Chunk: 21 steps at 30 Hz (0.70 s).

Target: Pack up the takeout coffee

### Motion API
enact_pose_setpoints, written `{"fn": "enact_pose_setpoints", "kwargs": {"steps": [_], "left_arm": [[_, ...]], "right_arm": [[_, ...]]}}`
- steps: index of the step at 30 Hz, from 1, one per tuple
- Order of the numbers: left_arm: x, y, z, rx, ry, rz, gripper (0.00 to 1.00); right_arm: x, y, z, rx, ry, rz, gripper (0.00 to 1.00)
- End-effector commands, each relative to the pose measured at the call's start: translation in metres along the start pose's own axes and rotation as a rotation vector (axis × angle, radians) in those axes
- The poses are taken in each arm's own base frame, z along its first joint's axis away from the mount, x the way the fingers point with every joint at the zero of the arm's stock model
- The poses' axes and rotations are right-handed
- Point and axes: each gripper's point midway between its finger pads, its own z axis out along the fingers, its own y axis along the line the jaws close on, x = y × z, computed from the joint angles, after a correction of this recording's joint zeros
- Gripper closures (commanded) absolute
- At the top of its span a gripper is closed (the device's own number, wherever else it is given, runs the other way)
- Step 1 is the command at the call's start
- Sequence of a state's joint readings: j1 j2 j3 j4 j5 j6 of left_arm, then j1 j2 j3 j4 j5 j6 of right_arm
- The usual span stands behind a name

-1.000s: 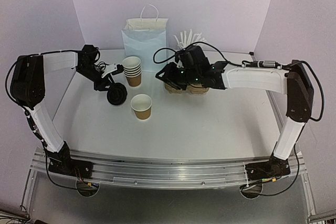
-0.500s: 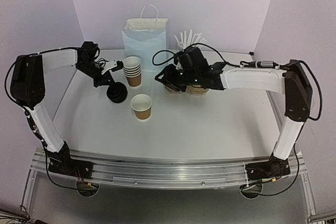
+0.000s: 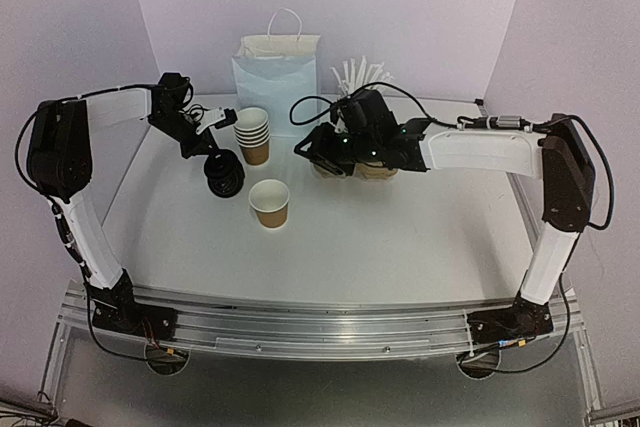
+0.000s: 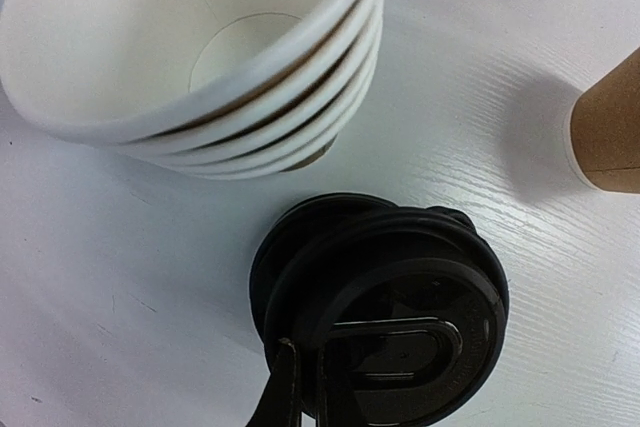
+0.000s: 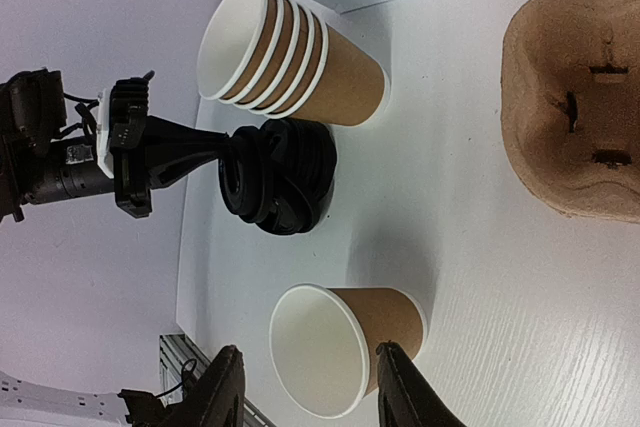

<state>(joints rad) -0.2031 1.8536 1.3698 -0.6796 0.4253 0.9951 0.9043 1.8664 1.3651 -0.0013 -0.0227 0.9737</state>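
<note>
Black plastic lids are found stacked on the white table, just beside the nested brown cups, with a single cup standing apart nearer the arms. The top lid is seen to be pinched at its rim by the left gripper, whose jaws are pressed together on the thin edge. The right gripper is held above the table with jaws spread and nothing gripped. The pulp carrier lies close by, and no cup is seen in its visible cell. Two risks are judged. The lids look closely nested, so a second lid could be dragged up or the stack toppled against the cups. The narrow edge grip could also let the lid swing or slip.
</note>
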Motion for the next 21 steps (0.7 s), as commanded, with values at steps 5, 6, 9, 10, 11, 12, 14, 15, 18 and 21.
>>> {"fn": "enact_pose_setpoints", "kwargs": {"steps": [5,6,9,10,11,12,14,15,18,21], "left_arm": [[-0.027,0.014,-0.023,-0.017,-0.067,0.006,1.00],[-0.031,0.009,-0.027,-0.001,-0.080,0.015,1.00],[-0.036,-0.004,-0.039,0.031,-0.101,0.040,1.00],[-0.036,-0.007,-0.041,0.034,-0.104,0.044,1.00],[-0.037,-0.009,-0.045,0.035,-0.104,0.045,1.00],[-0.038,-0.011,-0.049,0.036,-0.104,0.046,1.00],[-0.041,-0.017,-0.059,0.040,-0.108,0.057,1.00],[-0.043,-0.021,-0.064,0.037,-0.112,0.062,1.00],[-0.054,-0.036,-0.075,0.004,-0.090,0.050,1.00],[-0.064,-0.065,-0.081,-0.011,-0.038,0.046,1.00]], "right_arm": [[0.000,0.009,0.003,-0.023,0.003,-0.004,0.58],[0.000,0.009,0.003,-0.023,0.004,-0.004,0.58],[0.000,0.010,0.003,-0.024,0.005,-0.004,0.58],[0.000,0.010,0.004,-0.025,0.005,-0.006,0.58],[0.000,0.010,0.004,-0.026,0.006,-0.006,0.58],[0.000,0.011,0.004,-0.027,0.007,-0.006,0.58],[0.000,0.011,0.004,-0.030,0.011,-0.006,0.58],[0.000,0.012,0.004,-0.031,0.012,-0.006,0.58],[0.000,0.011,0.002,-0.030,0.010,-0.002,0.58],[0.000,0.014,-0.001,-0.035,0.010,-0.002,0.59]]}}
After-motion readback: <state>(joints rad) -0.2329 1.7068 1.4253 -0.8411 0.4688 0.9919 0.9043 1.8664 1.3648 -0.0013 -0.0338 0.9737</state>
